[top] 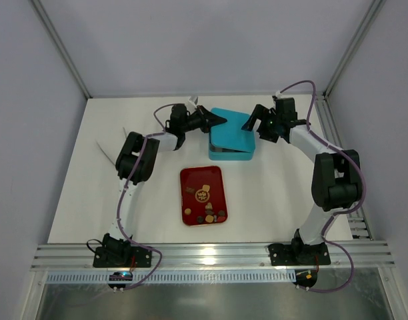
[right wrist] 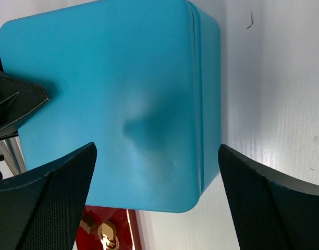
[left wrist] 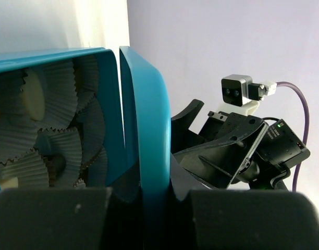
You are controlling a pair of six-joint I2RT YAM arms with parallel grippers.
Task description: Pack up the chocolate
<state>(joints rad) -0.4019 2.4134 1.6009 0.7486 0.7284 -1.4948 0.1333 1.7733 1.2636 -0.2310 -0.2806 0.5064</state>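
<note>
A teal box [top: 231, 148] stands at the table's middle back with its teal lid [top: 227, 127] over it. My left gripper [top: 217, 121] is shut on the lid's left edge. In the left wrist view the lid [left wrist: 144, 120] stands a little apart from the box wall [left wrist: 105, 104], pinched in my left gripper [left wrist: 149, 192]. My right gripper [top: 253, 127] is open and empty at the box's right side; its jaws straddle the lid [right wrist: 118, 104] without touching it. Several small chocolate pieces [top: 209, 215] lie on the red tray [top: 191, 179].
Grey-white crinkled paper cups [left wrist: 55, 120] line the inside of the box. The red tray's corner shows under the lid in the right wrist view [right wrist: 94, 234]. The right arm's gripper [left wrist: 227, 151] faces the left wrist camera. Enclosure walls stand around the table.
</note>
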